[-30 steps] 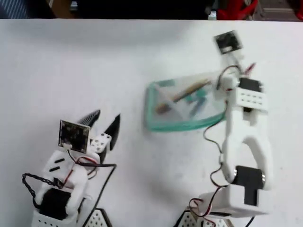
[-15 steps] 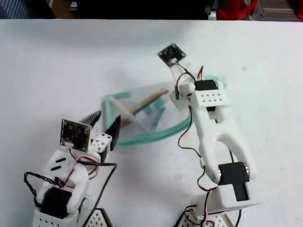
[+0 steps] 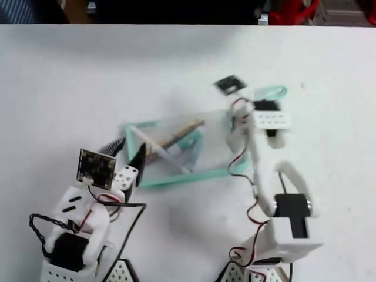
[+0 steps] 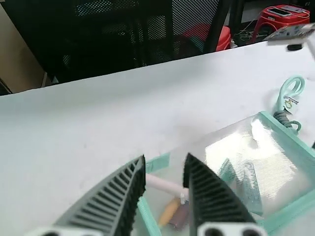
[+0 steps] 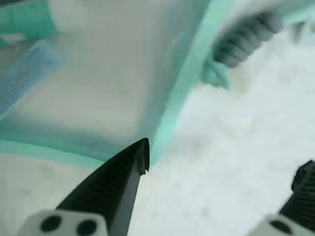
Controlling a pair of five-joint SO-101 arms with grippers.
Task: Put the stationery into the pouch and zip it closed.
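The clear pouch [image 3: 194, 154] with teal trim lies flat mid-table with stationery inside: a brown pen [image 3: 183, 131], a white pen [image 3: 170, 160] and teal items. Its teal loop [image 3: 274, 92] and coiled cord [image 5: 250, 35] trail off the right end. My left gripper [image 3: 128, 151] is open at the pouch's left end, one finger over the corner; in the left wrist view the pouch [image 4: 251, 162] lies partly under the open gripper [image 4: 165, 169]. My right gripper [image 5: 221, 167] is open above the pouch's [image 5: 98, 83] right end, nothing between its fingers.
The right arm's white body [image 3: 276, 176] stands right of the pouch, with red and black wires hanging by it. The table's far edge [image 3: 176, 24] runs along the back, with a red stool [image 4: 288, 12] beyond. Bare white tabletop lies behind the pouch.
The right arm dragged the pouch left, up to the left gripper, then swung back right to the pouch's right end. The pouch turned a little. The left arm stayed put.
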